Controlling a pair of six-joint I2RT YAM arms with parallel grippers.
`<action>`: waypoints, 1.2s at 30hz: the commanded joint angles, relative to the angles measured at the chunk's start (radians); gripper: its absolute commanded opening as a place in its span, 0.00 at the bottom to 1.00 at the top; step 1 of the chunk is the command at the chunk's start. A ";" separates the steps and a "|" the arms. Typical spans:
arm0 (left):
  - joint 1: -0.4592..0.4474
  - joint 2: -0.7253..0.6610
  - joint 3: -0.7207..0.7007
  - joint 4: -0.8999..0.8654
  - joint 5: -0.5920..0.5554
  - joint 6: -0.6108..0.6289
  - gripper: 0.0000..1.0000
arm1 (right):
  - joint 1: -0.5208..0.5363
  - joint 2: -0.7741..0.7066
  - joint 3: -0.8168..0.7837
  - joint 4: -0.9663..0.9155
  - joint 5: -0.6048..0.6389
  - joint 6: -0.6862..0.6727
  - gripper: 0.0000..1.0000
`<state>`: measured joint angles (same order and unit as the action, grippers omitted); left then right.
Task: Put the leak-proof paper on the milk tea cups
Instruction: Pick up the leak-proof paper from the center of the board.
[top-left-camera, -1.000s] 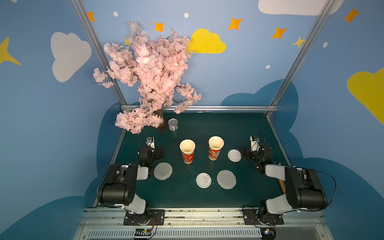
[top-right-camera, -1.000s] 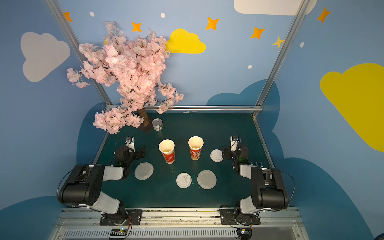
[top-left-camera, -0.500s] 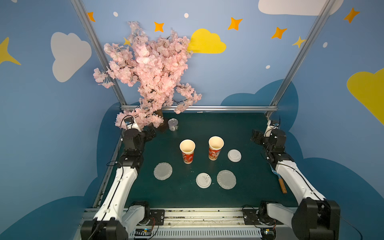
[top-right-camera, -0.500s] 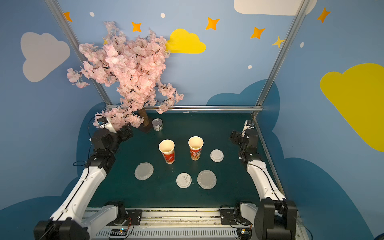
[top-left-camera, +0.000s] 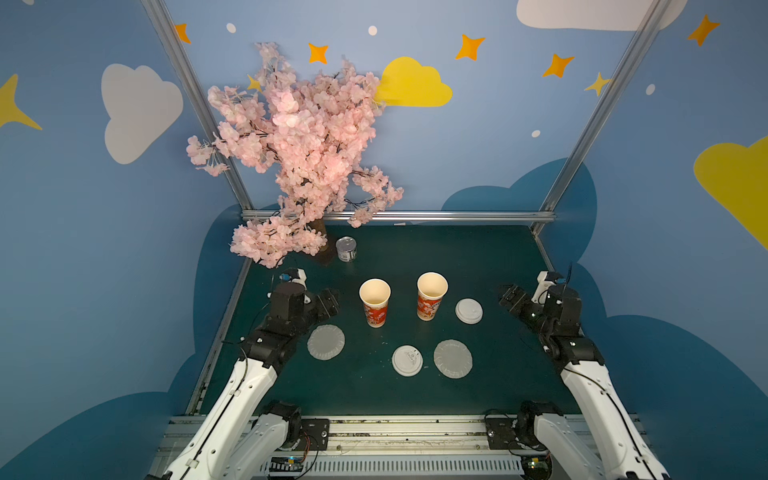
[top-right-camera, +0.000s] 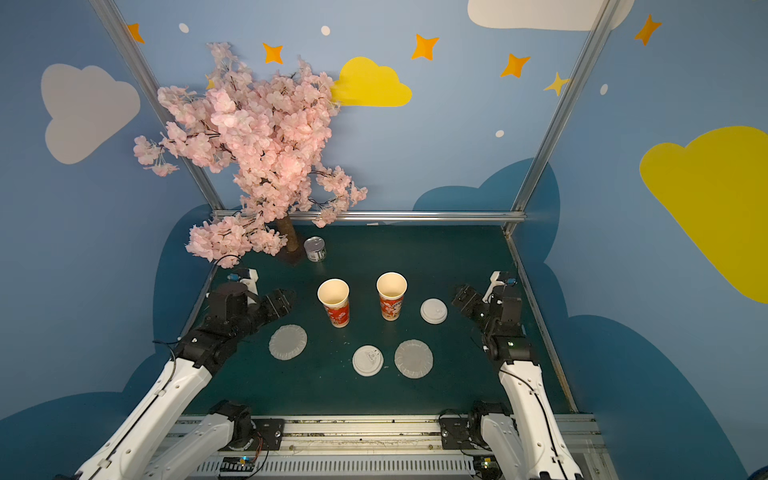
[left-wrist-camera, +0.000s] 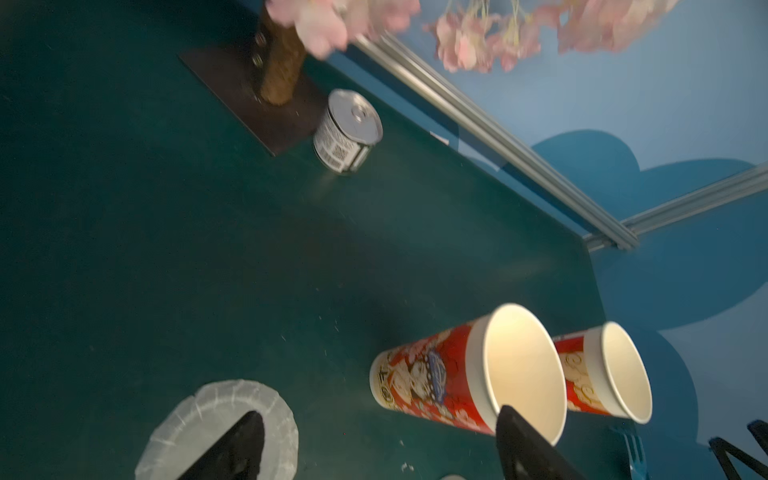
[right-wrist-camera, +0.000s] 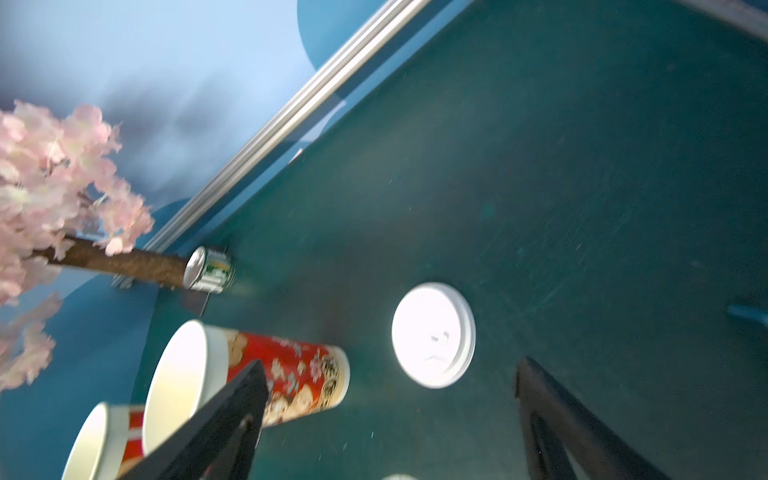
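Both arms have unfolded from rest and reached out over the worktop (top-left-camera: 478, 257); no paper lifted yet.
Milk tea cups (top-left-camera: 375, 303) upright, uncovered; left gripper (top-left-camera: 331, 300) spread, empty, now near one leak-proof paper (top-left-camera: 326, 341); right gripper (top-left-camera: 509, 296) spread, empty; other leak-proof paper (top-left-camera: 453, 358) flat, untouched.

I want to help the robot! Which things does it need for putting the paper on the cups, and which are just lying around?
For the job: left cup, right cup, left paper sheet, right paper sheet.

Just lying about: near white lid, far white lid, tin can, blossom tree.
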<state>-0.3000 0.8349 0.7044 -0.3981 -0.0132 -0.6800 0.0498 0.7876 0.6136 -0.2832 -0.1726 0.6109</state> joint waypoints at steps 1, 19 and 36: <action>-0.109 -0.012 -0.046 -0.074 -0.027 -0.137 0.83 | 0.058 -0.071 -0.053 -0.154 -0.056 0.035 0.91; -0.792 0.575 0.191 0.147 -0.129 -0.208 0.63 | 0.176 -0.185 -0.298 -0.247 -0.171 0.103 0.54; -0.798 1.010 0.400 0.215 0.055 -0.250 0.45 | 0.234 0.070 -0.318 -0.077 -0.168 0.076 0.29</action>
<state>-1.1053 1.8385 1.0943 -0.1673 0.0162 -0.9112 0.2668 0.8398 0.2844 -0.3901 -0.3634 0.6971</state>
